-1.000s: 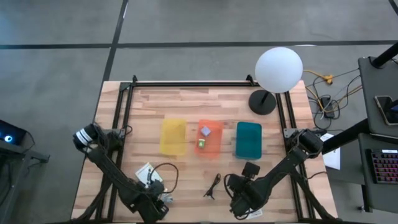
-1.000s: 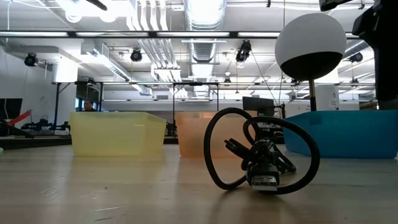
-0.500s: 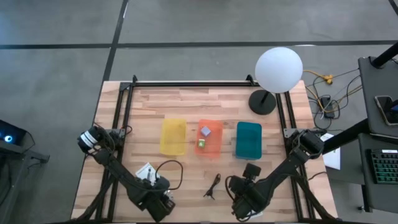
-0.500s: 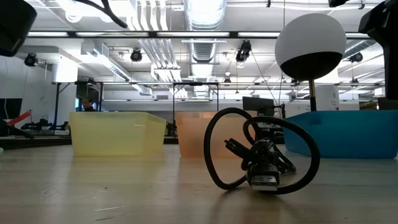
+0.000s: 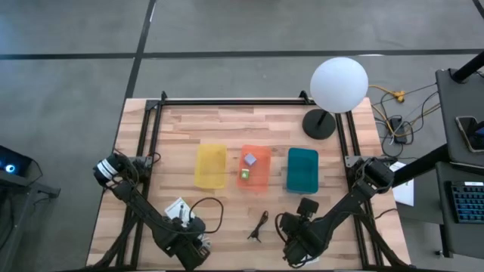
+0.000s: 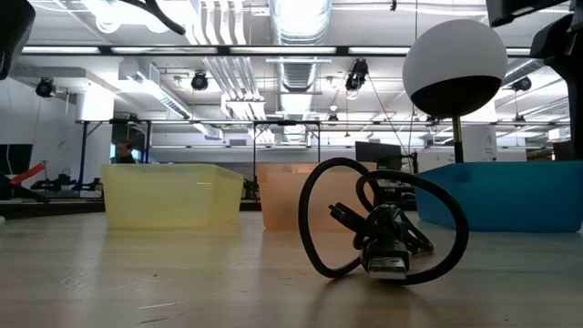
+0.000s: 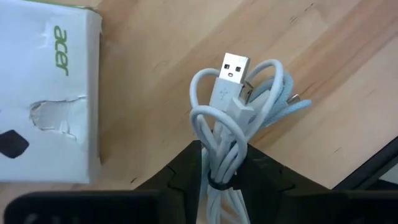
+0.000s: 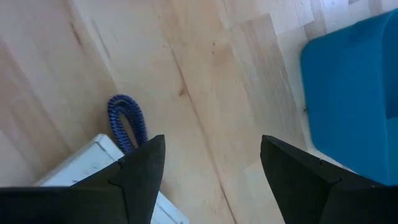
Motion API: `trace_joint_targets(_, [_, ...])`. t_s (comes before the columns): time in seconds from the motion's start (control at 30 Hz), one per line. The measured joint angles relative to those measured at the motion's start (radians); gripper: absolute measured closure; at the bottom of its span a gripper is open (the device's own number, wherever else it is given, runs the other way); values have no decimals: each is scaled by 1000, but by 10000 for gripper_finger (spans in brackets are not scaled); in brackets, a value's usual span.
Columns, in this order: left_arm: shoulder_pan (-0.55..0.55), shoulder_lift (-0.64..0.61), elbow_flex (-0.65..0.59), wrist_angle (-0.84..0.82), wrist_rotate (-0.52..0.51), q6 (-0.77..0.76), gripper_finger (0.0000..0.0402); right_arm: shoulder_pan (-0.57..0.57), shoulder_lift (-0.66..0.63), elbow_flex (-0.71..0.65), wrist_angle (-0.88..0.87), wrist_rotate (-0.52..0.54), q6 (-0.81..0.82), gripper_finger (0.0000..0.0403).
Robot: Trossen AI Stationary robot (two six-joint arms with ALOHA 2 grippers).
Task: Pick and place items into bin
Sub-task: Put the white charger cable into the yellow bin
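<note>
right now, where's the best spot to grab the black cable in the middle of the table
Probably the tied knot low in the black cable, coming straight down. The loops stand up springy and thin, while the knot sits bunched on the table, giving the fingers something solid.

Bright, even light from overhead

Ceiling strip lights (image 6: 301, 18) glare white in the low view; the table (image 5: 227, 128) shows only soft shadows; the near black cable (image 7: 230, 118) looks slightly blurred.

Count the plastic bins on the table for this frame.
3, in a row mid-table: yellow bin on the left, orange bin in the middle, teal bin on the right. None seems hidden.
</note>
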Motion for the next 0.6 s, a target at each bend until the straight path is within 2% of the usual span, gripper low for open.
trace_joint_targets(0.3, [8,-32,4,-11,0,52,391,11,0,-27,11,-12,32,154])
trace_joint_targets(0.47, [29,-129,3,-63,-71,63,391,18,0,-27,12,-13,34,154])
trace_joint_targets(0.6, [65,-240,-3,-143,-189,75,391,17,0,-28,13,-15,46,154])
